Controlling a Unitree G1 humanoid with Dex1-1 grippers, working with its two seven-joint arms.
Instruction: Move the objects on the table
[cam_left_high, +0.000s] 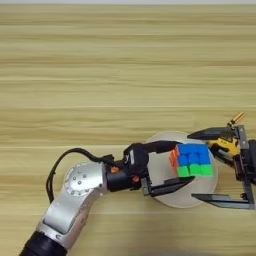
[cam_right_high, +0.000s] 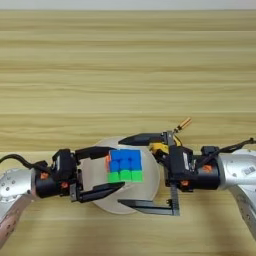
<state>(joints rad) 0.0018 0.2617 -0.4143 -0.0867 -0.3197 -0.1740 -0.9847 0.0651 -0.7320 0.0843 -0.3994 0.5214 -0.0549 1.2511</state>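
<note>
- Two grippers meet over a round cream plate (cam_left_high: 176, 197) near the front edge of the wooden table (cam_left_high: 100, 75) in the left eye view. The puzzle cube (cam_left_high: 192, 159) is held above the plate by the left gripper, blue face up, green row facing the front, orange on its left side.
- Left gripper (cam_left_high: 177, 166) reaches in from the left, jaws closed on the cube: one finger lies along the cube's far left corner, the other passes just in front of and below it.
- Right gripper (cam_left_high: 205, 166) comes from the right edge, jaws wide apart, one finger behind the cube and one over the plate's near rim, gripping nothing.
- Tape measure (cam_left_high: 224, 145), yellow and black, shows just right of the cube, tucked against the right gripper's body; a small brass-coloured piece (cam_left_high: 236, 118) sticks out beyond it.
- In the right eye view the same layout appears, with the cube (cam_right_high: 125, 165) held over the plate (cam_right_high: 150, 187) between both arms.
- Left gripper (cam_right_high: 116, 169) is closed on the cube's left side; the right gripper (cam_right_high: 129, 170) is released, its fingers straddling cube and plate.
- Tape measure (cam_right_high: 160, 147) lies just right of the cube, at the plate's far right rim.
</note>
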